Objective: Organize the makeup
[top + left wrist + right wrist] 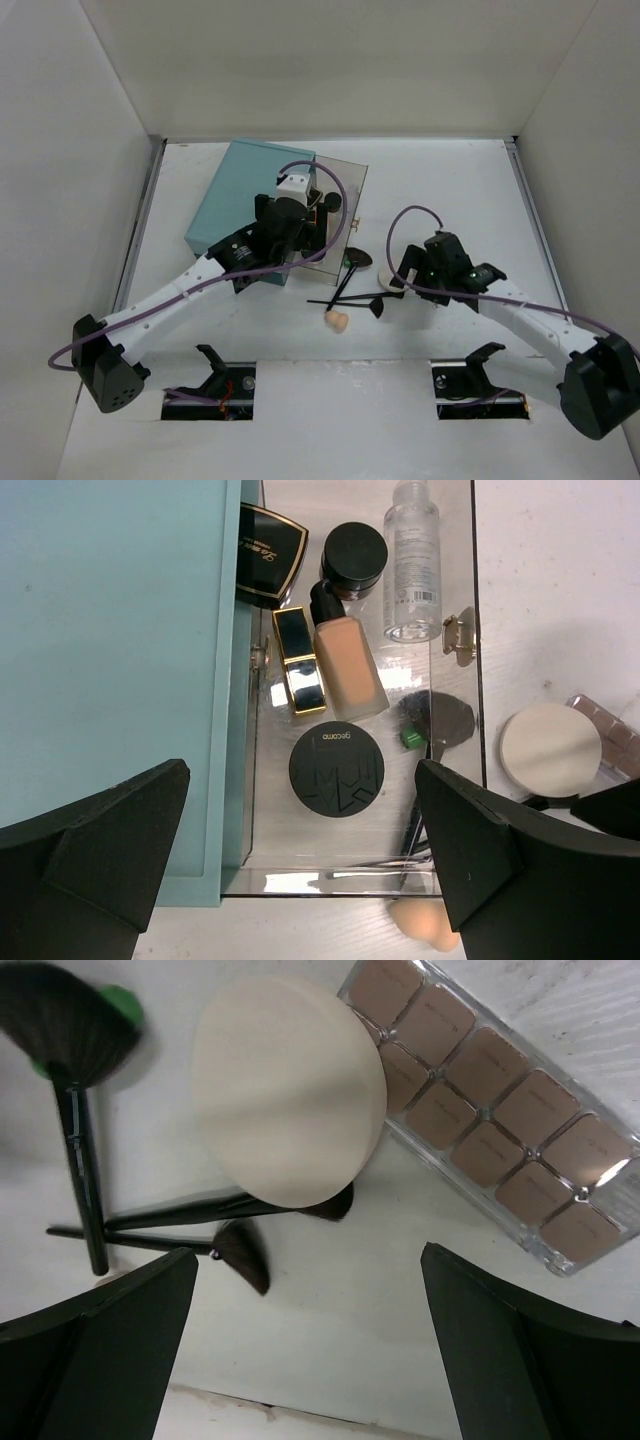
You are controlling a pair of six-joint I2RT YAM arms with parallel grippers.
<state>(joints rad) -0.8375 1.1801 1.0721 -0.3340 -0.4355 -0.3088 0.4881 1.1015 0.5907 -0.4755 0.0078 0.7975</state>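
Progress: roughly halfway, by my judgement | clear tray (265, 820) holds compacts (336, 769), beige bottle (350, 665), clear tube (412, 560) | outside tray on desk (560, 580): puff (285, 1100), palette (500, 1110), brushes (80, 1160), sponge (425, 925) | left fingers (110, 850) wide, empty, above tray | right fingers (110, 1330) wide, empty, above puff

I've got the left arm (170, 295) and right arm (535, 325) on screen now, white link shells, black joints and chunky black bases, a purple cable (345, 205) looping along each, matte black wedge-shaped fingers (110, 830).
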